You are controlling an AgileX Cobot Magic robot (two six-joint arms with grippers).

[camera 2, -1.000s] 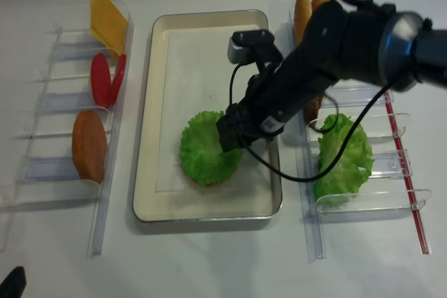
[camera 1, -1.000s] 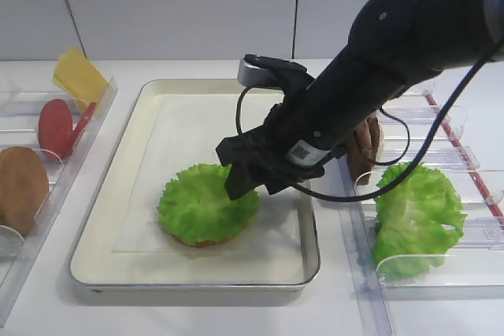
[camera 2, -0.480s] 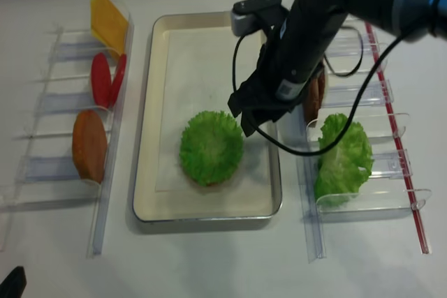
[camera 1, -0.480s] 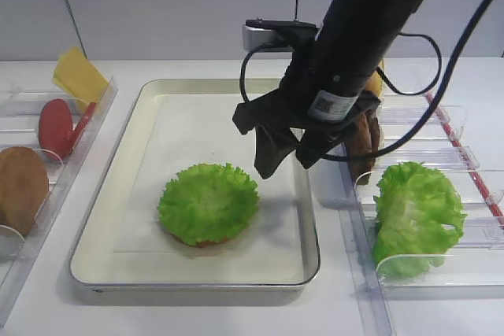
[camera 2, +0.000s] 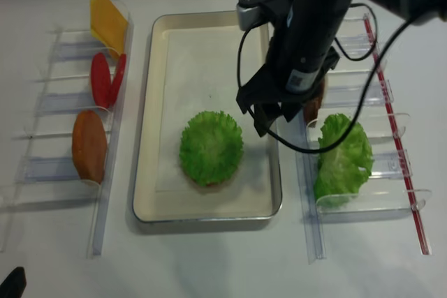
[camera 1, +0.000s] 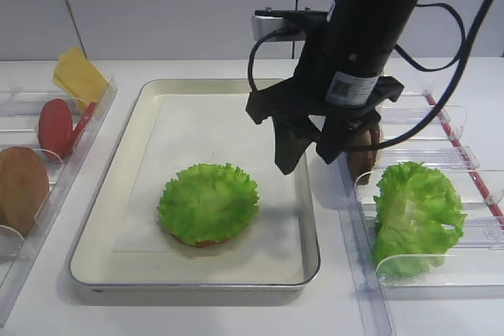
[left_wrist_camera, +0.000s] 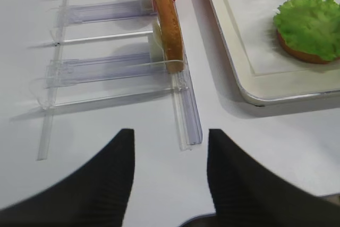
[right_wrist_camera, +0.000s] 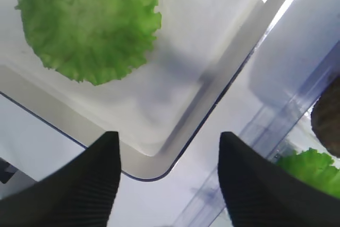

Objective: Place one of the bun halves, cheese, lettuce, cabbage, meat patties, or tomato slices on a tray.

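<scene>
Moved: right gripper (camera 1: 309,156) has risen off the lettuce (camera 1: 208,203) and swung toward the tray (camera 1: 118,163) right rim.
Right gripper: jaws apart, empty.
Lettuce: lying on a bun half, seemingly, inside the tray.
Left gripper (left_wrist_camera: 170,182): jaws apart, empty, above the table.

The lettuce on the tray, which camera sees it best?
The overhead exterior view: the whole lettuce shows, unblocked, on a bun half. The other exterior view also shows it whole; the right wrist view cuts its top off; the left wrist view catches it at the edge.
</scene>
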